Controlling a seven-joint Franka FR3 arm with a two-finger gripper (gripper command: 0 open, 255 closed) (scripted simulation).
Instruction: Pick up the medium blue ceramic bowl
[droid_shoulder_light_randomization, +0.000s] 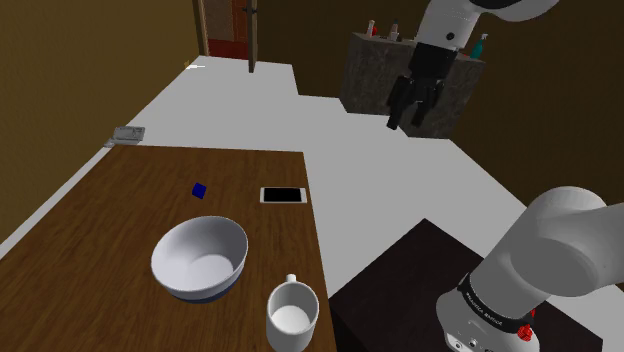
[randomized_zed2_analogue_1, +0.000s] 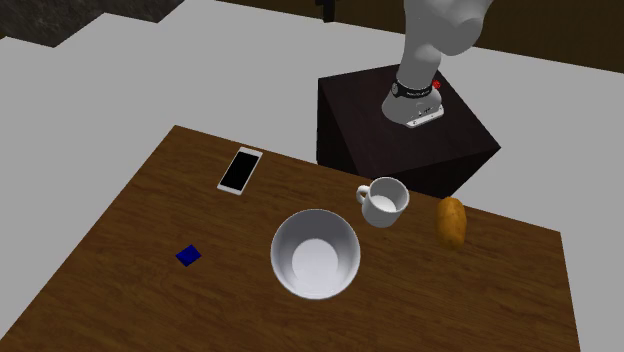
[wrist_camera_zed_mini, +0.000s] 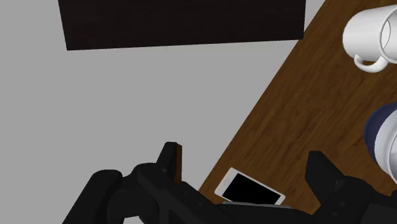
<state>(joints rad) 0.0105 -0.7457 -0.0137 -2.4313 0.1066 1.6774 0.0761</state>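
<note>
Nearest, you see a white handled mug on the brown wooden surface, just beside the round white bowl with dark-blue underside. Beyond lies a black-screened phone. Your jaws hang spread, empty, over grey floor.

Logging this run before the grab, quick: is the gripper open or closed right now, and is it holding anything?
Gripper: open, fingers apart, holding nothing; the bowl is not in its grasp.
</note>
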